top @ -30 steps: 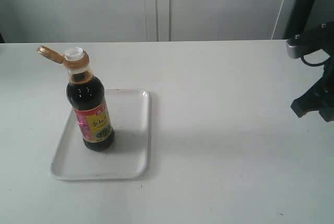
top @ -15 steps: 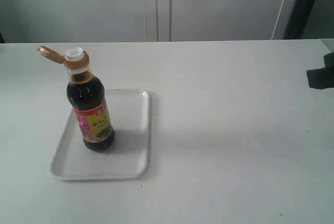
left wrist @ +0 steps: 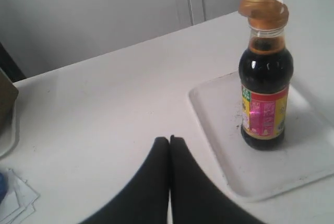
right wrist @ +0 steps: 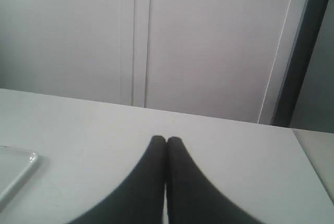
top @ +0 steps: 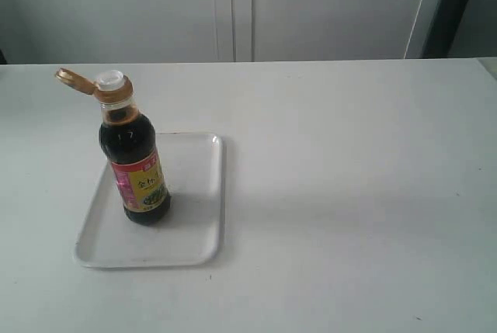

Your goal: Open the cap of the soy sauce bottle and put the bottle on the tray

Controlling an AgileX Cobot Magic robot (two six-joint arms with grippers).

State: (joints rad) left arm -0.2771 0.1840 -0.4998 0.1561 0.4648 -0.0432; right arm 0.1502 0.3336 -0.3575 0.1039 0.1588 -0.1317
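On the left side of the exterior view, a soy sauce bottle stands upright on a white tray, which lies flat on a pale table. The bottle sits toward the tray's left half, its base resting on the tray floor. It holds dark liquid and wears a red, pink and yellow label. Its orange-brown cap is flipped open, hanging off to the left of the neck, with the white pour spout uncovered. Neither arm appears in this view; the right part of the table shows only bare surface, with white cabinet doors along the back.

In the left wrist view, the left claw has its two dark fingers pressed together, holding nothing, well apart from the bottle on the tray.

In the right wrist view, the right claw is likewise pinched closed and empty above the table, with a corner of the tray visible at the frame's lower left edge.
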